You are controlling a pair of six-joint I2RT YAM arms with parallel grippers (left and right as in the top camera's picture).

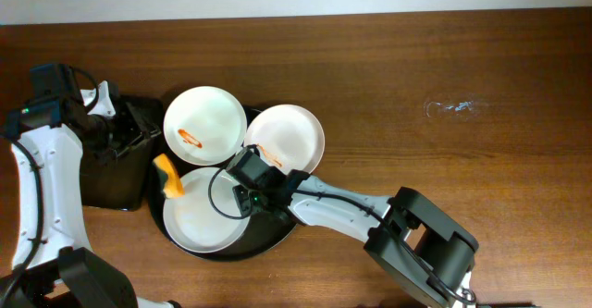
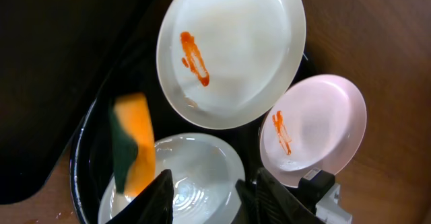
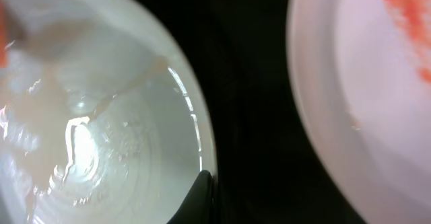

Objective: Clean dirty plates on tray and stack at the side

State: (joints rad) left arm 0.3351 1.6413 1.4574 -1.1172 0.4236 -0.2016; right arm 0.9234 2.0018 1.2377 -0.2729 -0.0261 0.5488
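We see a dark-brown wood-grain table [image 1: 444, 58]. At far left sits a rectangular black tray [image 1: 116, 186], and the left gripper [image 2: 205, 180] hangs beside it, its fingers apart and holding nothing. Next comes the round tray [image 2: 91, 177] carrying all three plates. An orange-and-green sponge [image 1: 168, 177] lies on the wet near plate [image 1: 199, 220]. Behind it sits the far-left plate [image 1: 204, 126], with an orange smear. The far-right plate [image 1: 285, 137] is smeared too. The right gripper [image 1: 239, 167] has its jaws together at the near plate's rim. We cannot tell whether it pinches it.
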